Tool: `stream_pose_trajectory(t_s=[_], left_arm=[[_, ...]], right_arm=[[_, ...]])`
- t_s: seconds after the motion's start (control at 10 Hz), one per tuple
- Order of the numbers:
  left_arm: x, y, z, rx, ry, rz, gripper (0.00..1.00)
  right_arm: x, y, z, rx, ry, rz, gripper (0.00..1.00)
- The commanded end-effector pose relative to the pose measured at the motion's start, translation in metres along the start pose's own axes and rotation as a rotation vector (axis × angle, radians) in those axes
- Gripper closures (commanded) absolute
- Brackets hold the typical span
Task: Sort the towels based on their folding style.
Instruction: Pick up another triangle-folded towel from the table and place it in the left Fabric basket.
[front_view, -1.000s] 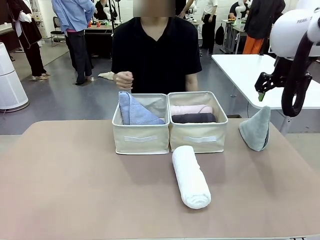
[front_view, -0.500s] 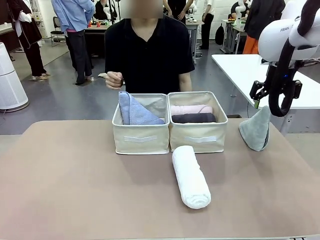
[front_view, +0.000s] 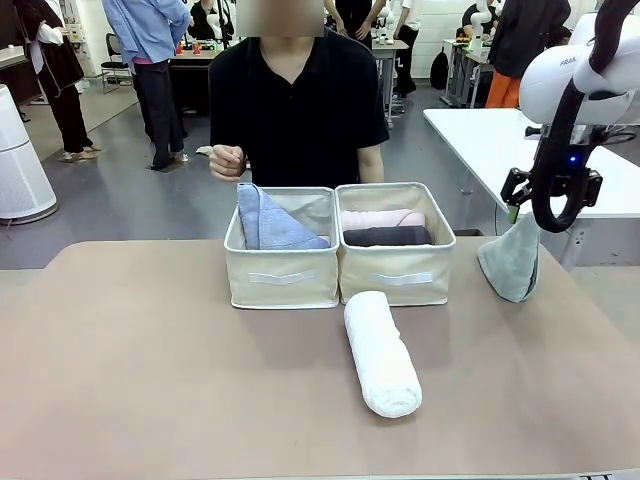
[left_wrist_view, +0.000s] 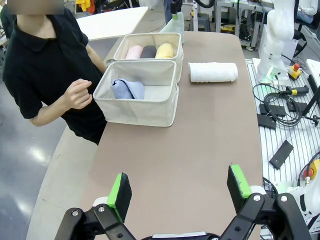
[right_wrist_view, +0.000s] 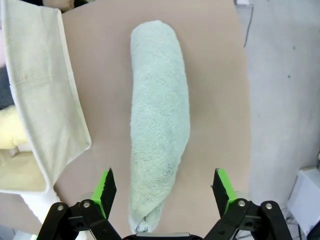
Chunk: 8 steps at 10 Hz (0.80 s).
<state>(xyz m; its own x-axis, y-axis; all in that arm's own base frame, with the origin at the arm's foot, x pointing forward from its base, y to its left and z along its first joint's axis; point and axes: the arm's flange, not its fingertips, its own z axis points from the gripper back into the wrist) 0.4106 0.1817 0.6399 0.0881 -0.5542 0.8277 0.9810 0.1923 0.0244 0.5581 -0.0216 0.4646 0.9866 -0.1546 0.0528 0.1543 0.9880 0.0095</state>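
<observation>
A white rolled towel (front_view: 380, 352) lies on the table in front of the two bins. The grey-green folded towel (front_view: 512, 260) stands at the right edge, and my right gripper (front_view: 520, 208) hangs open just above its tip. In the right wrist view this towel (right_wrist_view: 160, 120) lies between the open fingers (right_wrist_view: 106, 186). The left bin (front_view: 283, 278) holds the lavender-blue folded towel (front_view: 268, 222). The right bin (front_view: 398, 278) holds the pink (front_view: 380, 218), dark grey (front_view: 387, 236) and yellow (left_wrist_view: 165, 50) rolls. My left gripper (left_wrist_view: 180, 190) is open high over the table's left end.
A person in a black shirt stands behind the bins with a fist (front_view: 228, 160) held at chest height. The table edge (right_wrist_view: 242, 100) runs close beside the grey-green towel. A second white table (front_view: 480, 140) stands beyond on the right.
My right gripper has turned and come down closer to the grey-green towel's tip. The person's raised fist has shifted to the left. The towels have not moved.
</observation>
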Motion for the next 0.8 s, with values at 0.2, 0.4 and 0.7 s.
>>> stream_pose_trajectory(t_s=[0.2,0.4,0.7], left_arm=[[0.001,-0.001,0.002,-0.005,-0.004,-0.007,0.00],[0.001,-0.001,0.002,-0.005,-0.004,-0.007,0.00],[0.001,-0.001,0.002,-0.005,-0.004,-0.007,0.00]], right_arm=[[0.008,0.000,-0.005,0.046,0.057,0.018,0.00],[0.010,0.001,-0.018,0.067,0.080,0.042,0.00],[0.010,0.003,-0.022,0.081,0.074,0.062,0.59]])
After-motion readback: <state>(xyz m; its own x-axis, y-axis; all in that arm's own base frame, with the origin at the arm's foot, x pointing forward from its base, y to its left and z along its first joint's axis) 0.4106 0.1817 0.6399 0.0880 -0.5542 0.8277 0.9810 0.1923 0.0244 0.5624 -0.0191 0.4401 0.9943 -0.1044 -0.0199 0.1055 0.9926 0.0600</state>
